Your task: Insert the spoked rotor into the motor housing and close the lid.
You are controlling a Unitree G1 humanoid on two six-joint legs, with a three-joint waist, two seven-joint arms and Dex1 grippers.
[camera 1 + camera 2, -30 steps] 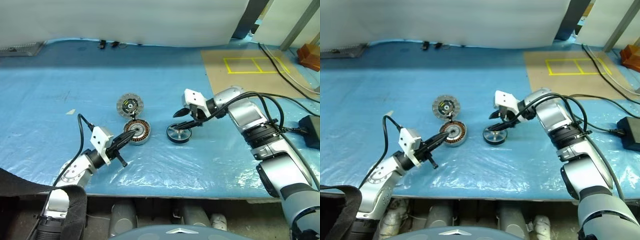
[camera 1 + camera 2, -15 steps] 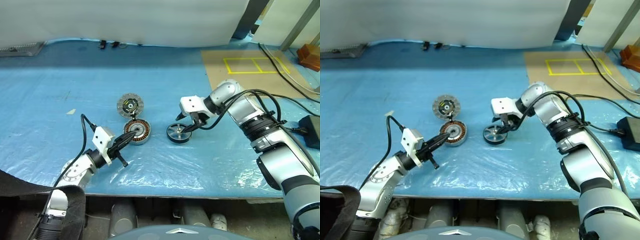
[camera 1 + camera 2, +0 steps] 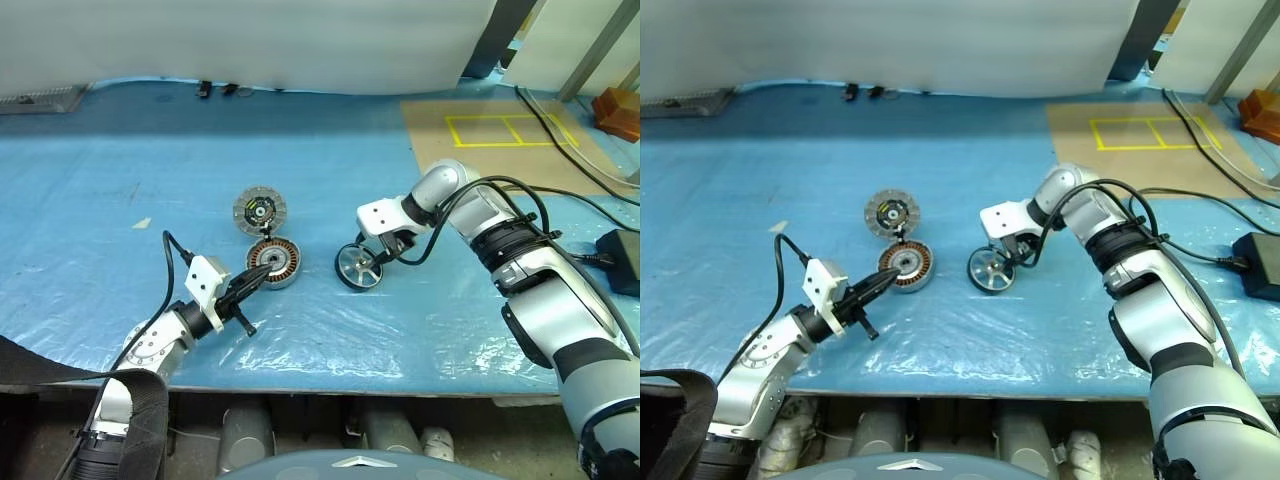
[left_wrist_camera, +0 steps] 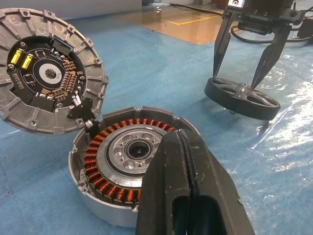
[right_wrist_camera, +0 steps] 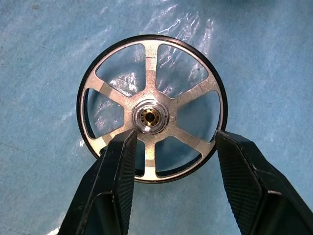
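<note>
Step in hand: picking up rotor [image 5: 151, 108]. My right claw [image 5: 171, 161] open, astride rotor, which rests tilted on table [image 3: 420, 330], at 3 o'clock from housing [image 3: 276, 262]. Left claw [image 3: 262, 276] clenched, empty, at housing rim. Lid [image 3: 260, 211] at housing's 12 o'clock. Next: squeeze rim, lift, centre over housing hub.

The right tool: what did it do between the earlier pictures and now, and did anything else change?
The right tool swung from a flatter pose to point steeply down over the spoked rotor, and its open fingers now straddle the rim. The rotor, flat on the table before, now stands tilted up toward the camera. The left tool stayed shut at the motor housing; the lid did not move.
</note>
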